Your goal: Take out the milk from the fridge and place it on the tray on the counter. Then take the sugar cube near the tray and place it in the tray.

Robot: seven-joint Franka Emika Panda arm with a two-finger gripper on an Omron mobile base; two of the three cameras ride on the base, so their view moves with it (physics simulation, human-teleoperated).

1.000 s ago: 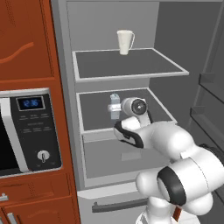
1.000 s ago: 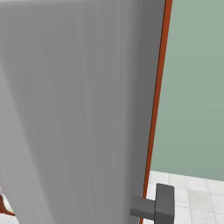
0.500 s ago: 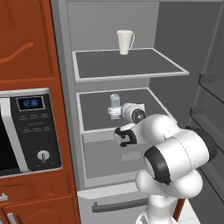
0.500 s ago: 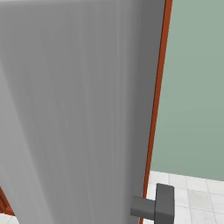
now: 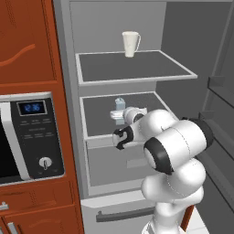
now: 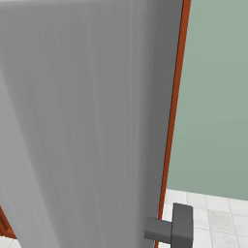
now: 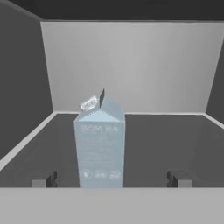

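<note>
The pincer is wide open, with one dark fingertip on each side of the milk. The milk stands upright between them, not held. It sits on the dark middle shelf of the fridge. A white mug stands on the shelf above. A microwave sits left of the fridge. The arm has reached further in toward the milk than a moment ago.

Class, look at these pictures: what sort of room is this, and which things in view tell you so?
Most likely a kitchen: an open fridge with a milk carton on its shelf, a microwave built into red-brown cabinets, and a white mug.
</note>
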